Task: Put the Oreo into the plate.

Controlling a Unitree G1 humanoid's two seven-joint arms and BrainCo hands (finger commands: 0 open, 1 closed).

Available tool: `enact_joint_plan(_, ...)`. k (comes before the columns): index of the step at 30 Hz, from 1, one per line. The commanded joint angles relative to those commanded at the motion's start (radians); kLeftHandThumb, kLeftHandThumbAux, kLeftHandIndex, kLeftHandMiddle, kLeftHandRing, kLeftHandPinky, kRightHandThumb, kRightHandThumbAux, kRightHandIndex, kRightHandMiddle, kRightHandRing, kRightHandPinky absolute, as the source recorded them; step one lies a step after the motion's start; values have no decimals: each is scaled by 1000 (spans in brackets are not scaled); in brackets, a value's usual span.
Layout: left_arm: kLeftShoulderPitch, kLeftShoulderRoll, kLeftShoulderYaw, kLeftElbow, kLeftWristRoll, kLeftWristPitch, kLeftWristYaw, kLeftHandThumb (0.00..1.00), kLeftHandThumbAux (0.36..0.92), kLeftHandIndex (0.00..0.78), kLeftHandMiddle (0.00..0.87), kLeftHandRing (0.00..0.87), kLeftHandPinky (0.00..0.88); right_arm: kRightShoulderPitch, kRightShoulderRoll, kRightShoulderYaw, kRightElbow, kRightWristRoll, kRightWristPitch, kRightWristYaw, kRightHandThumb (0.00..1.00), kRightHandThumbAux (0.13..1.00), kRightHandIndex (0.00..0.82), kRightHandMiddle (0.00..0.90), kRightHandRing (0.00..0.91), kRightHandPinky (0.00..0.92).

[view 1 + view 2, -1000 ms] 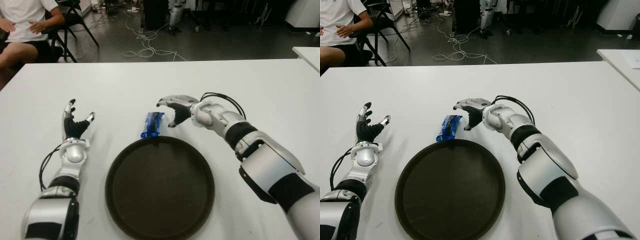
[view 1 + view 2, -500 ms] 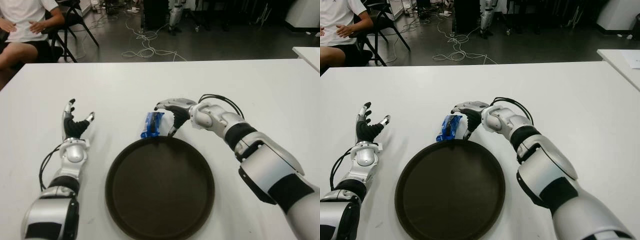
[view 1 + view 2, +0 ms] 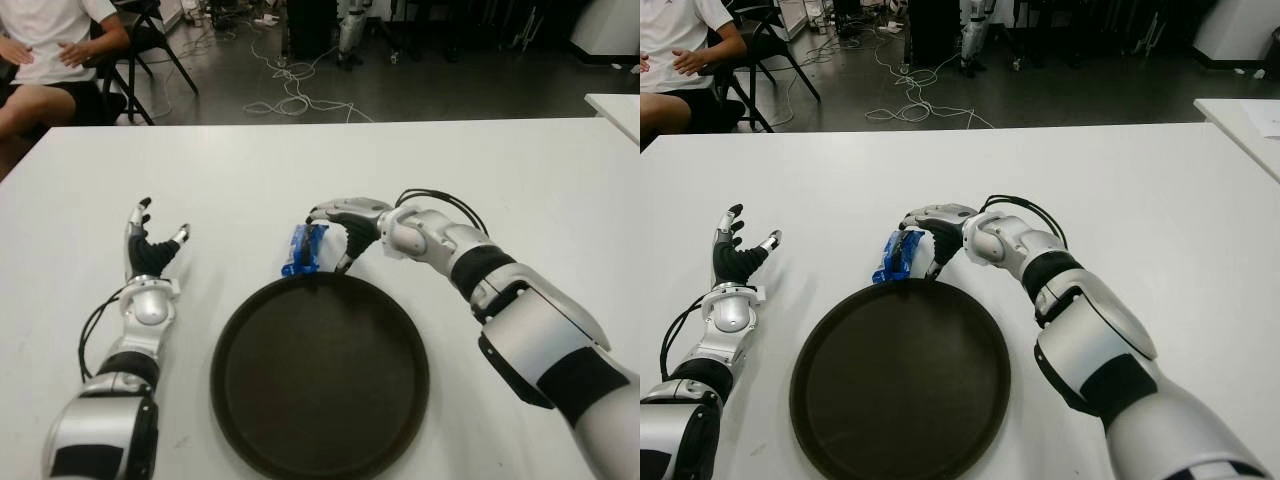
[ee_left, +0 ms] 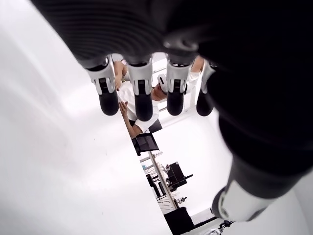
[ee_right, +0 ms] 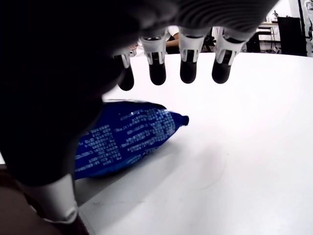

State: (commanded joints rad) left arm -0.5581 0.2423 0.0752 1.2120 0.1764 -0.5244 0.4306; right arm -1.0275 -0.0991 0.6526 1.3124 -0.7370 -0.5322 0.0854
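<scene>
Since a second ago, my right hand has slid leftward across the desk and now arches over the Oreo pack, fingers spread above it, thumb down beside it, nothing yet gripped. In the right wrist view the four fingertips hang clear of the blue wrapper. It lies flat on the desk, its near end just touching the far rim of the dark round plate, which holds nothing. My left hand shows open, palm inward, well to the left of the plate. I judge the pack light, its glossy film slippery and crinkly, the biscuits inside brittle. A pinch across its narrow middle, thumb against fingers, looks safest; a hard squeeze could crack them. A person sits beyond the desk's far left corner.
</scene>
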Motion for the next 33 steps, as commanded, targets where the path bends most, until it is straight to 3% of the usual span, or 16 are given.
enact_joint_plan(33, -4, -2, -7, 1, 7, 9, 8, 0, 769, 58, 96, 74, 49, -18, -14, 56, 3, -47, -56, -27, 0, 771, 0, 0, 0, 0)
